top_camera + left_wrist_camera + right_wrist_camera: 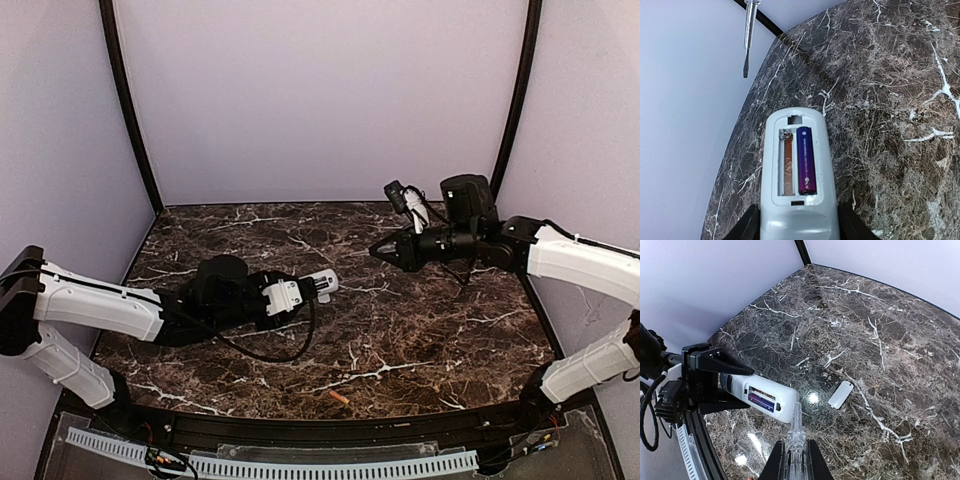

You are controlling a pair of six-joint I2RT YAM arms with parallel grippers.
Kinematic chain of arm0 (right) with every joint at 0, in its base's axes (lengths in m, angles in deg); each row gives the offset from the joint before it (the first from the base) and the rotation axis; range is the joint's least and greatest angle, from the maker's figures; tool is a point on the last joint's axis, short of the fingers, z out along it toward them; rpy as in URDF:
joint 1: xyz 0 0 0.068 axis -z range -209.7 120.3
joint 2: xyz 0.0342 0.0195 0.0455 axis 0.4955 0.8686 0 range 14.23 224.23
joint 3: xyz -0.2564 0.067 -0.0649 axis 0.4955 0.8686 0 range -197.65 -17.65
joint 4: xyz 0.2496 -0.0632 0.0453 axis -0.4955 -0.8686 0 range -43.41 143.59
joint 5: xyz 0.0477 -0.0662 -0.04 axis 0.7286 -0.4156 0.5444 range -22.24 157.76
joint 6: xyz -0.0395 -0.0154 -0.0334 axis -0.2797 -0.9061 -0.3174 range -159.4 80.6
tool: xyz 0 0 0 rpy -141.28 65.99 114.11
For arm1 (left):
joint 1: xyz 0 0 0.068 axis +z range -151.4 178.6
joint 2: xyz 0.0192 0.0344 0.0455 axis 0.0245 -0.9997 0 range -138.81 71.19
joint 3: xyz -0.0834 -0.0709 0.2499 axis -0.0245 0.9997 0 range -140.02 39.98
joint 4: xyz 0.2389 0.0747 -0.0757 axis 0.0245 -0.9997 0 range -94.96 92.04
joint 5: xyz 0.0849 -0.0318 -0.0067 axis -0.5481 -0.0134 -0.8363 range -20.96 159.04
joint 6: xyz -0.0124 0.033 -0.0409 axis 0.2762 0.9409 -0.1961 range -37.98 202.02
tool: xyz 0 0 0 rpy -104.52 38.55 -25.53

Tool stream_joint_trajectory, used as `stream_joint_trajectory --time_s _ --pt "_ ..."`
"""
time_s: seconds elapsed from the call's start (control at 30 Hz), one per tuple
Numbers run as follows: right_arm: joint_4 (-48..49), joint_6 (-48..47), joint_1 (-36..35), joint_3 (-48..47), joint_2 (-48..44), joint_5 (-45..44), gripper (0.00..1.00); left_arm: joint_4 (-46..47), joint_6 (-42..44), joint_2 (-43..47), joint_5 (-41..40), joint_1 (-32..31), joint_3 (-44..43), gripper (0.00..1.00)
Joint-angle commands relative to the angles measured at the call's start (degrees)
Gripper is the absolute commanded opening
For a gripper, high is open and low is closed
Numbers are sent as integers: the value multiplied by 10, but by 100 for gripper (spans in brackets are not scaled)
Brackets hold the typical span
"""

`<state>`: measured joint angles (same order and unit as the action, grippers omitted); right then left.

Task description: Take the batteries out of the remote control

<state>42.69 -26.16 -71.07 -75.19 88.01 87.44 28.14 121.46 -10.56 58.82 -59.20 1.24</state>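
Note:
My left gripper [799,226] is shut on the near end of the white remote control [795,165], held above the table with its battery bay open and facing up. One purple battery [806,160] lies in the right slot; the left slot is empty and shows a copper strip. An orange battery [339,398] lies on the table near the front edge. My right gripper [795,460] is shut on a clear-handled screwdriver [796,432]. Its tip hangs just off the remote [765,396], apart from it. From above, the left gripper [298,293] and right gripper [390,248] face each other.
A small flat white cover [840,394] lies on the dark marble table [880,330] to the right of the remote. Pale walls and black corner posts close in the back and sides. A white perforated rail [300,465] runs along the front edge.

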Motion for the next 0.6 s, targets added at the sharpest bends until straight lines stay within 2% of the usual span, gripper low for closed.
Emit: stream_joint_trajectory --time_s 0.0,0.37,0.57 --pt "3 -36 5 -6 -20 -19 0 23 12 47 -4 13 19 0" --pt "1 -75 8 -4 -14 -6 0 -37 -49 87 71 83 30 0" --pt "-21 -94 8 -22 -10 2 0 -66 -91 89 198 117 12 0"
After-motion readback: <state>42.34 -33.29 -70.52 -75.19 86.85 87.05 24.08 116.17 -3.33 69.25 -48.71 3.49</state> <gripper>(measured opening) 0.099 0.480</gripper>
